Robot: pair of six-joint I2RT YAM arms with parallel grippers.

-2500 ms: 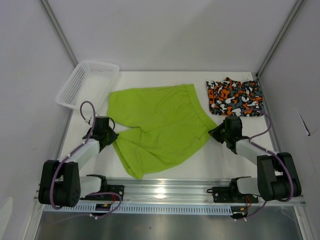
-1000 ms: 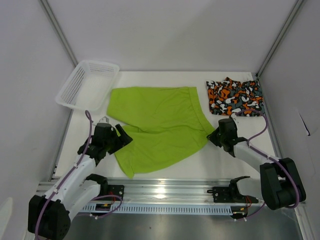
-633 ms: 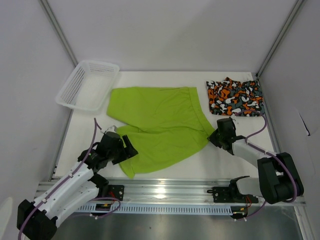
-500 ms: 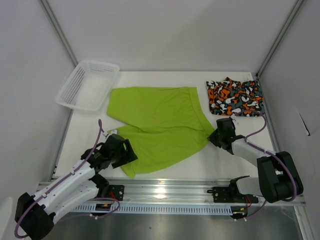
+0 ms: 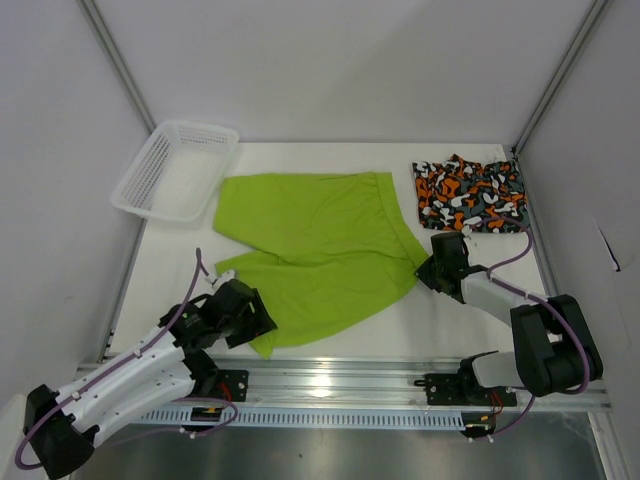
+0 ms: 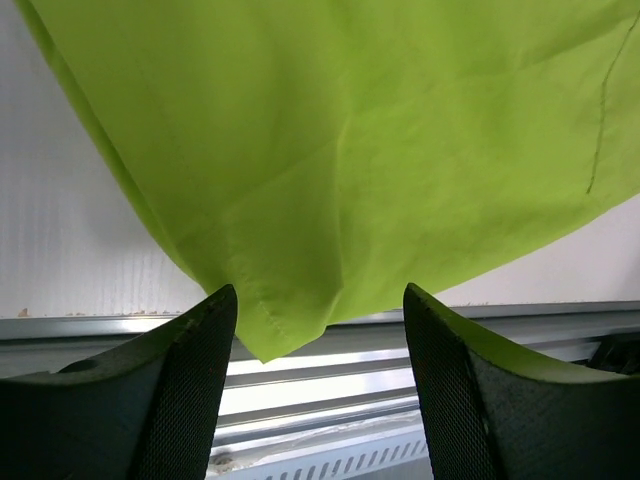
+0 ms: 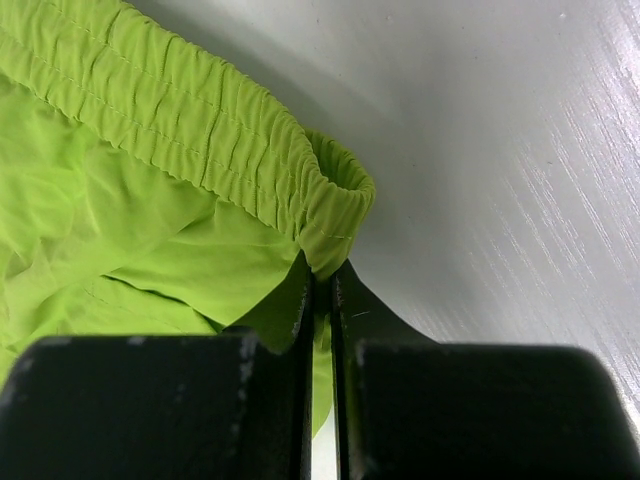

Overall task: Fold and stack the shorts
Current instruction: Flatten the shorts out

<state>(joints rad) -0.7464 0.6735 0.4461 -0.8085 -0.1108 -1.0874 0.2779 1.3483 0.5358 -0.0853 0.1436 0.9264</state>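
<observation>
Lime green fabric shorts (image 5: 320, 250) lie spread centrally on the white bench (image 5: 330, 155). Right end effector (image 7: 322, 275) is clamped on the waistband corner (image 7: 335, 195). Left end effector (image 6: 318, 300), jaws apart, straddles the near-edge leg hem (image 6: 270, 340). Seat the hem deep before closing; lift both evenly.

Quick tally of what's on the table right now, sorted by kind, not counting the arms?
Shorts: 2 (lime green shorts, camo shorts)
Baskets: 1 (white mesh basket)
Total: 3
</observation>
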